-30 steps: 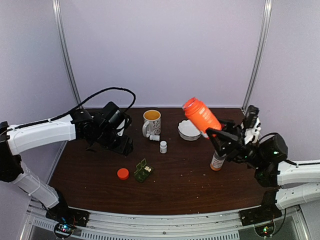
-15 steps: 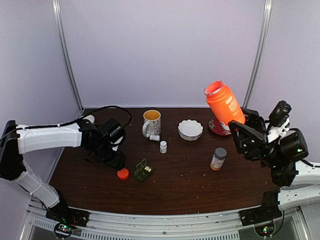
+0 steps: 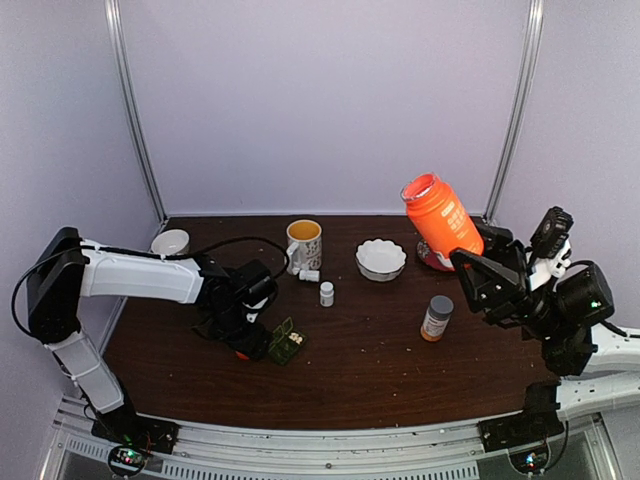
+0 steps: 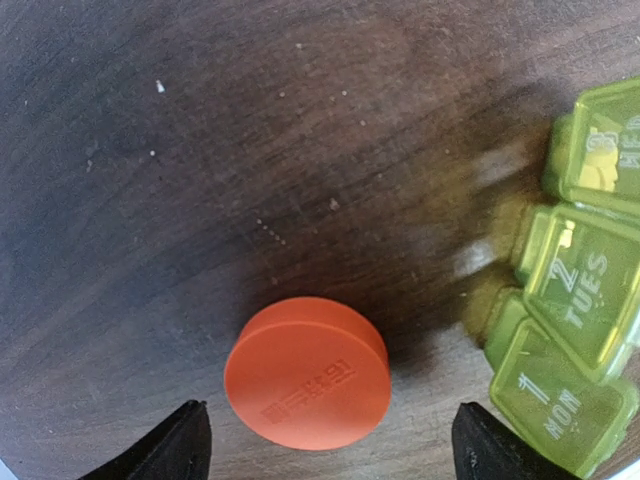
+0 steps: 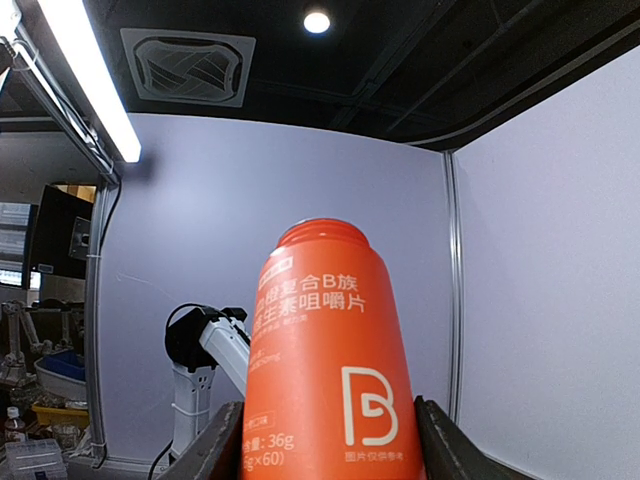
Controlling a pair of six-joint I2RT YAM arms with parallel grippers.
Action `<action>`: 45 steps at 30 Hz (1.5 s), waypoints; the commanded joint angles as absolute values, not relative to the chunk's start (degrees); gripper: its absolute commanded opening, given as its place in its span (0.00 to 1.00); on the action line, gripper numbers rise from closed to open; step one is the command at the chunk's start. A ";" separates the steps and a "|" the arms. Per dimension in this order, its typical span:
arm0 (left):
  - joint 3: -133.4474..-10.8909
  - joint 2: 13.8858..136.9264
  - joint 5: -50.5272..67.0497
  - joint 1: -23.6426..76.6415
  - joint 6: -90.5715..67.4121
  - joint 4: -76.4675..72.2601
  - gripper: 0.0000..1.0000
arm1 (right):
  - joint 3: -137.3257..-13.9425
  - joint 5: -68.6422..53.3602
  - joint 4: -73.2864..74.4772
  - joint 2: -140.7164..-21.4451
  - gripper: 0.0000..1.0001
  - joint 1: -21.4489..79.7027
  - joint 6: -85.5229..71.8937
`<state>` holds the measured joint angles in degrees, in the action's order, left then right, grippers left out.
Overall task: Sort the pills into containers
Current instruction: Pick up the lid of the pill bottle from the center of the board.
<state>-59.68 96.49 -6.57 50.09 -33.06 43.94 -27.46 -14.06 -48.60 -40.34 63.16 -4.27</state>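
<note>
The dark green pill box (image 3: 287, 342) lies on the table with its lids up; in the left wrist view (image 4: 580, 300) they read MON, TUES, WED. My left gripper (image 3: 246, 338) is open and low over the orange cap (image 4: 307, 372) just left of the box. Its fingertips (image 4: 185, 445) stand wide on both sides of the cap without touching it. My right gripper (image 3: 482, 272) is shut on the uncapped orange bottle (image 3: 440, 220) and holds it high, mouth up, leaning slightly left. The bottle stands in the lower middle of the right wrist view (image 5: 330, 360).
A yellow-lined mug (image 3: 304, 243), a white bowl (image 3: 380, 258) and two tiny white bottles (image 3: 326, 293) stand at the back middle. A grey-capped bottle (image 3: 436, 318) stands to the right, with a red dish (image 3: 432, 260) behind it. A small white bowl (image 3: 170, 242) sits at the far left.
My left gripper moved toward the near edge, down over the orange cap. My right arm lifted the orange bottle a little and moved it to the right.
</note>
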 commanded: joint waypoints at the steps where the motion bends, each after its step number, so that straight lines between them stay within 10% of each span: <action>1: -60.65 96.74 -7.19 49.92 -33.92 42.16 0.87 | -26.80 -12.69 -47.97 -38.71 0.00 63.42 -3.96; 45: -66.11 93.62 -7.14 46.67 -30.38 50.22 0.47 | -30.84 -16.45 -42.88 -44.30 0.00 63.37 -3.76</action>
<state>-62.35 98.78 -5.23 47.18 -31.38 44.69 -29.52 -15.22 -42.83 -43.86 63.16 -4.38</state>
